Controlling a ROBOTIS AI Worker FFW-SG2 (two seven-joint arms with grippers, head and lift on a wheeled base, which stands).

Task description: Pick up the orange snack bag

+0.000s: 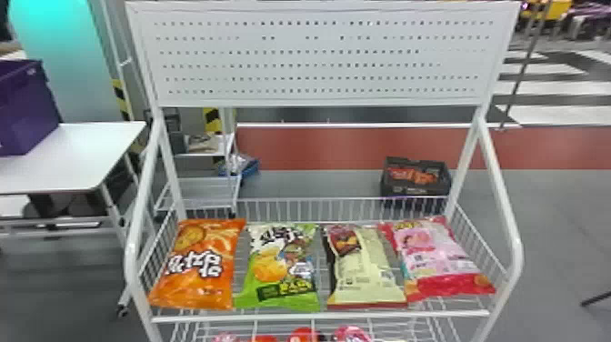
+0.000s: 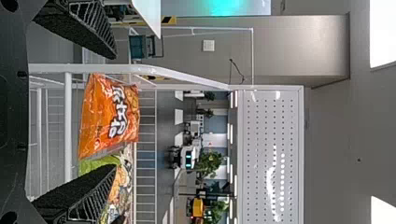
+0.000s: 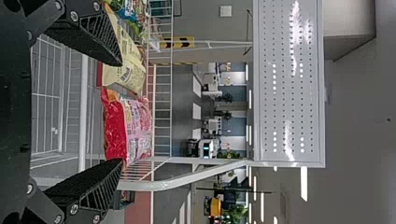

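Found orange snack bag (image 1: 200, 268) laid face up in wire basket (image 1: 318, 314), apparently for easy access. Noted left pincer (image 2: 115, 111) and right pincer (image 3: 122, 112) spread, presumably for grasping clearance.

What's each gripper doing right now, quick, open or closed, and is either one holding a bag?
Left gripper: open, fingers wide apart, holding nothing.
Right gripper: also open, holding nothing.

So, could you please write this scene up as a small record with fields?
target: orange snack bag, leftmost in the wire basket
target status: lying in the basket, not yet picked up
other bags, left to right: green bag, cream bag, pink-and-red bag
left pincer: open, empty
right pincer: open, empty
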